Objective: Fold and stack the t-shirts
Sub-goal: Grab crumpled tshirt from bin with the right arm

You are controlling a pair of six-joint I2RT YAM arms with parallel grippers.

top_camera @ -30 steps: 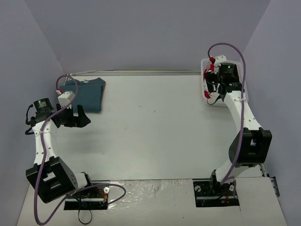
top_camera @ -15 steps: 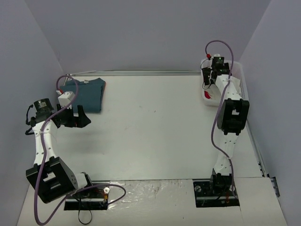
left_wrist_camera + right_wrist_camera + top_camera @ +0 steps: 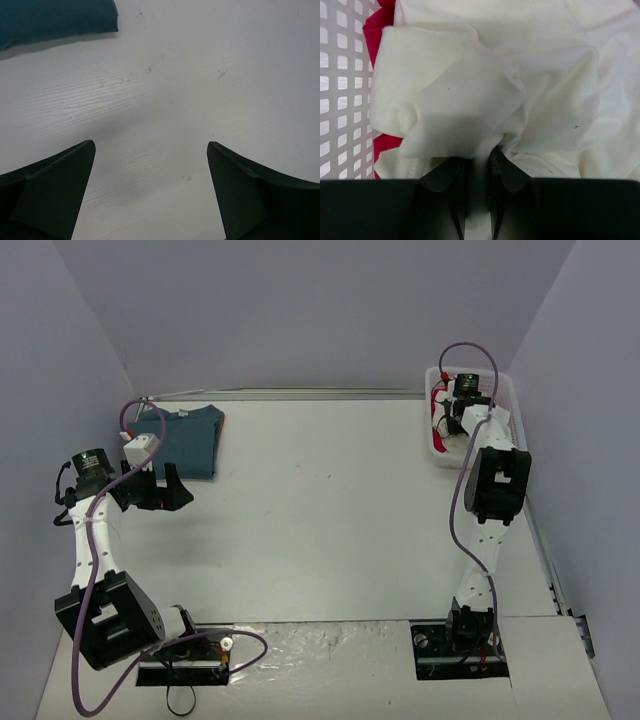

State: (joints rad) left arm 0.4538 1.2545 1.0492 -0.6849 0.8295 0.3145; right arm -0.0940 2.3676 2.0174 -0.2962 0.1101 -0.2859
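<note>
My right hand (image 3: 477, 167), bottom centre, pinches a fold of the cream-white cloth t-shirt (image 3: 470, 100) inside the white plastic lattice basket (image 3: 340, 75). A slow, straight lift should, I judge, free it from the bright red t-shirt (image 3: 376, 35). My left hand (image 3: 150, 147) gapes wide near the folded teal-blue t-shirt (image 3: 50, 20), upper left.

Looking like a robot lab test cell: plain lilac-grey walls (image 3: 300, 310) are boxing in a white table (image 3: 320, 530), with left arm (image 3: 90, 540) and right arm (image 3: 488, 510) sitting bolted at its near edge.
</note>
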